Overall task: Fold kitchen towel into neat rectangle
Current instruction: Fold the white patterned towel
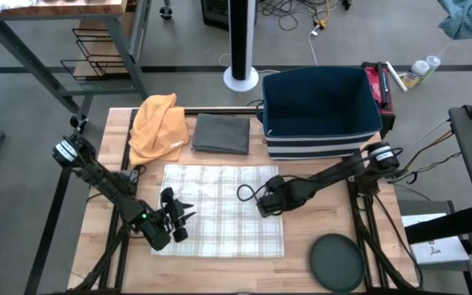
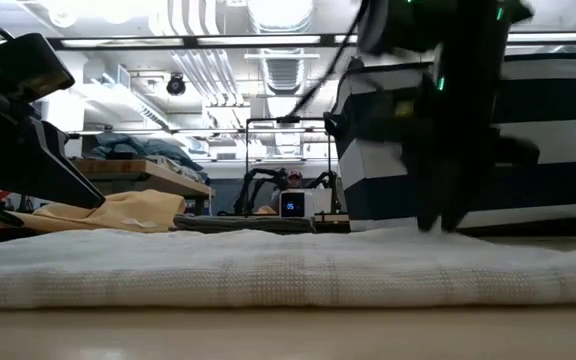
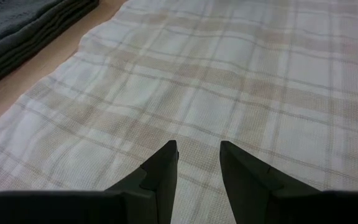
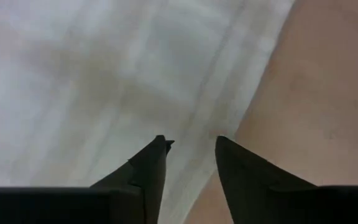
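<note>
A white kitchen towel with a faint beige plaid pattern (image 1: 220,208) lies spread flat on the light wooden table (image 1: 297,246), covering the middle of the surface and reaching close to the front edge. It is a single flat layer with no fold showing.

The left gripper (image 1: 177,217) sits low over the towel's left part, near the front left corner of the cloth. In the left wrist view its 2 dark fingers (image 3: 160,174) stand a narrow gap apart just above the weave, with nothing between them.

The right gripper (image 1: 262,199) is at the towel's right edge, toward the far right corner of the cloth. In the right wrist view its 2 dark fingers (image 4: 151,165) are parted by a narrow gap, straddling the line where the cloth's edge meets bare wood, and they grip nothing.

Along the far edge of the table lie a crumpled orange cloth (image 1: 157,124) at the left and a folded dark grey cloth (image 1: 221,133) beside it. A dark blue fabric bin with white stripes (image 1: 319,111) stands at the far right corner. A round dark green disc (image 1: 337,260) rests near the front right corner.
</note>
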You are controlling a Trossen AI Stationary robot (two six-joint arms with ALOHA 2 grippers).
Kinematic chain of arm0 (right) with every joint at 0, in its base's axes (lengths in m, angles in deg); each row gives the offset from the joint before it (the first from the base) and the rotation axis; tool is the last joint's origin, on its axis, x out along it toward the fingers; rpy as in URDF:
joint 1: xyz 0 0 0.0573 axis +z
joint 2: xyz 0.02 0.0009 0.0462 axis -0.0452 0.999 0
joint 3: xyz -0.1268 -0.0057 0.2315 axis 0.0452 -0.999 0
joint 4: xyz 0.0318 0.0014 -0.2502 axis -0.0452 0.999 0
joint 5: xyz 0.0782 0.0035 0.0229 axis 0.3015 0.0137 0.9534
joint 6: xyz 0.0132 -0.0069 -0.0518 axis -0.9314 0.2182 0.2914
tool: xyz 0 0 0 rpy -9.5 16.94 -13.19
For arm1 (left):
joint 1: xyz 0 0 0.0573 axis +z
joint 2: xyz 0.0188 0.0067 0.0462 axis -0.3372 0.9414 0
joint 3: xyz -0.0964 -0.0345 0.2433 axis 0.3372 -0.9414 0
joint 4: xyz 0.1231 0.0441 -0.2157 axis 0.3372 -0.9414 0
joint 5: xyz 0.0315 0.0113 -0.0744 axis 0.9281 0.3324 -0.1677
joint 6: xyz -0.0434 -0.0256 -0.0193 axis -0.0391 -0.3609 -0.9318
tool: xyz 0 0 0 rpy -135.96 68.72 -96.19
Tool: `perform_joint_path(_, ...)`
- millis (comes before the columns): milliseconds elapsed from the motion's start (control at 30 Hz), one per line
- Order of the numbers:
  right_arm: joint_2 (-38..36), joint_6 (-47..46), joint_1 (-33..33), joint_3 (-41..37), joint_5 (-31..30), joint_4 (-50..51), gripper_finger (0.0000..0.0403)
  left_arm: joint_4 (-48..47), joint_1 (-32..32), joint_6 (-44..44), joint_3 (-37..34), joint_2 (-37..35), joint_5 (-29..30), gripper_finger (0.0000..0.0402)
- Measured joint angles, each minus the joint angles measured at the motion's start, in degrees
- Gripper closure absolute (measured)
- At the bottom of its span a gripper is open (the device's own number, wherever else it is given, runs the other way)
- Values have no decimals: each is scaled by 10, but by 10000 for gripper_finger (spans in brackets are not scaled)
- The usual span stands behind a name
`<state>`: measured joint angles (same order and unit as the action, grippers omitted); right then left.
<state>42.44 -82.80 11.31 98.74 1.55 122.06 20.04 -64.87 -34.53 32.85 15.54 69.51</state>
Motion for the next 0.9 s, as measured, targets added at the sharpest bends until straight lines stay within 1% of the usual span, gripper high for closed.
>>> perform_joint_path(133, 26, 4, -12, 4, -4, -7, 304, 1, 0, 0, 0, 0, 0, 287)
perform_joint_path(233, 27, 16, -15, 17, 2, 4, 318, 2, 0, 0, 0, 0, 0, 287)
perform_joint_path(300, 16, 22, -15, 32, 3, 32, 324, 2, 0, 0, 0, 0, 0, 287)
perform_joint_path(367, -4, 19, -16, 51, -18, 69, 328, 2, 0, 4, 0, 0, 0, 287)
perform_joint_path(500, -32, 6, -24, 64, -92, 107, 336, 3, 0, 13, 0, 0, 0, 287)
perform_joint_path(567, -34, 7, -27, 63, -119, 94, 340, 3, 0, 15, 0, 0, 2, 287)
perform_joint_path(700, -20, 5, -28, 46, -130, 35, 353, 4, 0, 23, 5, 0, 6, 287)
perform_joint_path(833, 20, 0, -25, 22, -122, -67, 368, 6, -6, 81, 31, 0, -5, 287)
perform_joint_path(900, 41, -10, -23, 20, -109, -94, 374, 7, -10, 107, 48, 0, -5, 287)
